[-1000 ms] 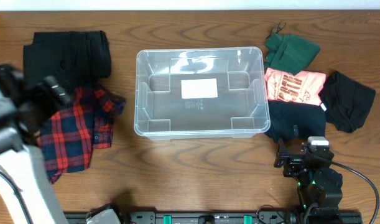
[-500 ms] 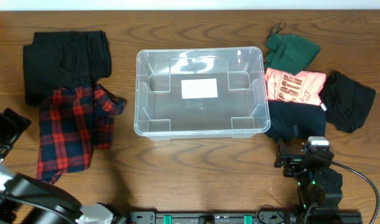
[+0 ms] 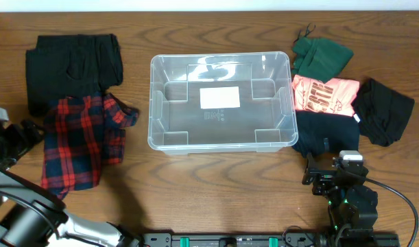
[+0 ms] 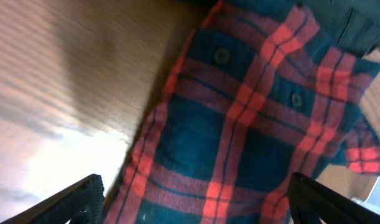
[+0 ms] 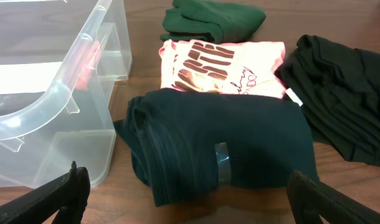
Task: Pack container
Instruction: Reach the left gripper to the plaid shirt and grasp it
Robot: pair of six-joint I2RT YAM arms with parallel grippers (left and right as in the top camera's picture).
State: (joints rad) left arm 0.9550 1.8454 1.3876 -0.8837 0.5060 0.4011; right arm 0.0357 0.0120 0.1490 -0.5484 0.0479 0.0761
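The container is sitting upright and open-topped at the middle of the wooden table, with a white label showing on its clear base.

To the left of the container, a red and navy plaid shirt is lying spread out, its nearest sleeve just beside the container's left wall. A folded black garment is lying behind the shirt, farther from the container's front edge, and the shirt's top edge is overlapping it.

The left gripper is hovering farther left of the container than the shirt, at the shirt's outer edge. In the left wrist view its fingers are standing wide apart over the plaid cloth, grasping nothing.

On the container's right side, a folded dark teal garment is touching the front right corner. A pink printed T-shirt is lying behind it against the right wall, and a green garment is lying off the back right corner. A crumpled black garment is lying farther right, beyond the pink shirt.

The right gripper is resting in front of the container's right corner, near the teal garment. Its fingers are spread wide and released, holding nothing.
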